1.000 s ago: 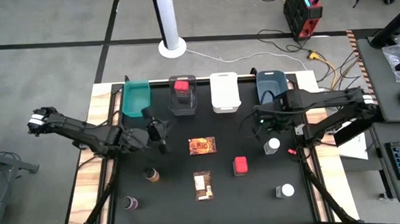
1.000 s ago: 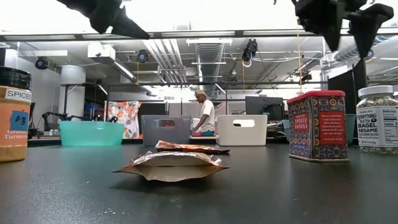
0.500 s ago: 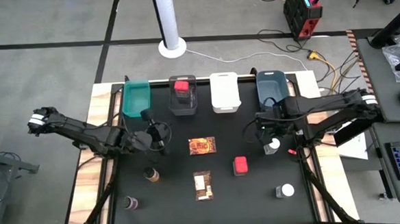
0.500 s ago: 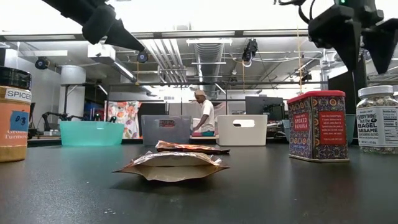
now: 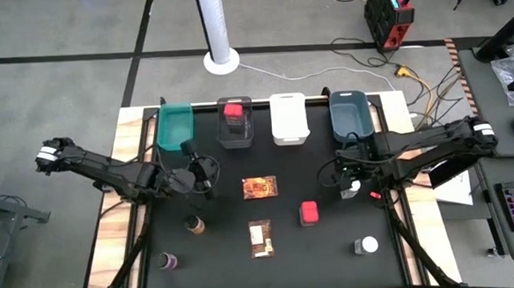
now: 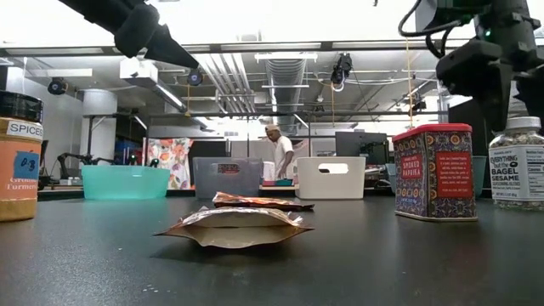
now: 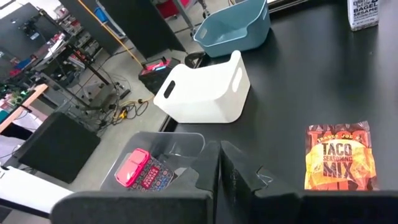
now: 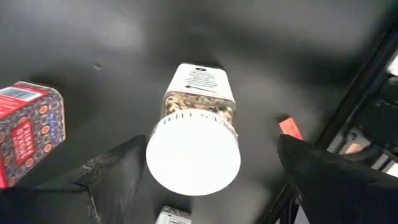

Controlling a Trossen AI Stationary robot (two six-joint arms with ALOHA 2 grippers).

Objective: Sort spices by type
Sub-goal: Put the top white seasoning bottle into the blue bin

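Observation:
My right gripper (image 8: 208,158) is open and points down over a white-capped jar (image 8: 193,149) standing on the table's right part (image 5: 354,188); its fingers stand on either side of the cap, apart from it. My left gripper (image 7: 219,163) is shut and holds nothing, raised left of centre (image 5: 202,171). One red tub (image 5: 233,116) sits in the grey bin (image 5: 235,138); the other (image 5: 309,214) stands on the table. Two orange-brown packets (image 5: 259,188) (image 5: 260,238) lie flat. A brown bottle (image 5: 193,224), a purple bottle (image 5: 168,260) and a second white-capped jar (image 5: 365,245) stand near the front.
The teal (image 5: 175,126), grey, white (image 5: 289,118) and blue (image 5: 352,112) bins stand in a row along the far edge. The red tub on the table stands close to the left of the right gripper's jar. A person shows far behind the table (image 6: 277,157).
My right gripper has moved toward the table's near edge and down, so that its open fingers now flank the cap of the white-capped jar. The jar has stayed where it was.

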